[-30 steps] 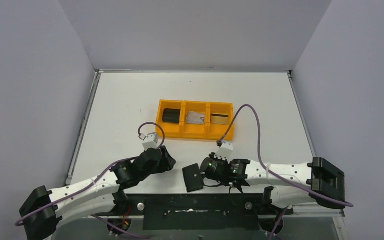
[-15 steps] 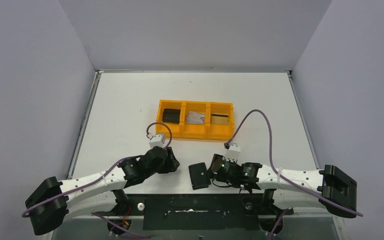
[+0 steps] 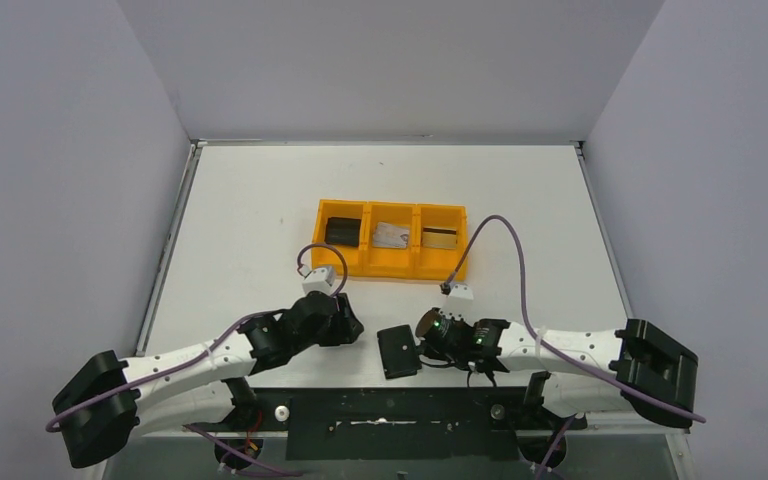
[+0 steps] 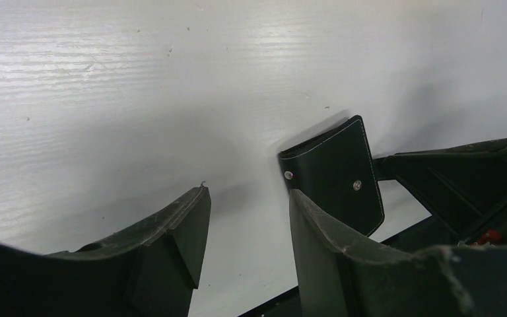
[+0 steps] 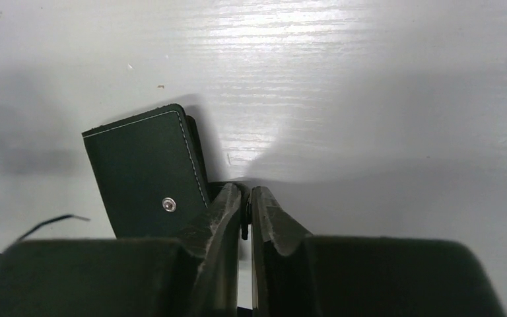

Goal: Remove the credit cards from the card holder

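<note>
With right end effector point(image 5: 244, 193) pinched on small tab point(image 5: 245, 221) of flat black stitched card holder point(image 5: 146, 173), lift gently; pin left edge using open left end effector point(image 4: 247, 198).

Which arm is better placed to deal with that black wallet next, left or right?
Right. The right gripper sits at the edge of the flat black folded card holder, jaws nearly closed there, seemingly on its tab. The left gripper hangs open short of it, holding nothing.

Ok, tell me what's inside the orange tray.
Orange tray: left compartment holds a black block, middle a silvery card, right a gold card. Anything beneath them is covered.
</note>
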`<act>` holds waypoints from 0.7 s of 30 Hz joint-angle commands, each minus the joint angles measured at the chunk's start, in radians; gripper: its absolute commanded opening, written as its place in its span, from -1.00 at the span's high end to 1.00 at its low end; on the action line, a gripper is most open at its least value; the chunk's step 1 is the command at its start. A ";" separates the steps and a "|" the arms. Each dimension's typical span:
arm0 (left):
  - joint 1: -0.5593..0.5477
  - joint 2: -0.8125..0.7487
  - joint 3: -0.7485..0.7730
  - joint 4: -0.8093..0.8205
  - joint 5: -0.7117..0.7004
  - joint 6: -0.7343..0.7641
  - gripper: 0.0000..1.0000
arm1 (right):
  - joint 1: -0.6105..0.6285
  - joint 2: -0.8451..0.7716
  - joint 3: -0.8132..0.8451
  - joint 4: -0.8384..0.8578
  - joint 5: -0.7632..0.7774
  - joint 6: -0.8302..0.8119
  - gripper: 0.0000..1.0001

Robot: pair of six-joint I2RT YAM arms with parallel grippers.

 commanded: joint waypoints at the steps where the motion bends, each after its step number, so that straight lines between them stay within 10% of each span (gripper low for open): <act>1: 0.000 -0.035 0.029 0.016 -0.025 0.013 0.07 | -0.003 -0.055 0.039 0.000 0.028 -0.003 0.98; 11: 0.003 -0.259 0.079 -0.244 -0.296 -0.004 -0.01 | -0.002 -0.231 0.066 0.145 -0.025 -0.119 1.00; 21: 0.003 -0.473 0.065 -0.381 -0.385 -0.083 -0.12 | 0.009 0.053 0.253 0.343 -0.201 -0.225 0.97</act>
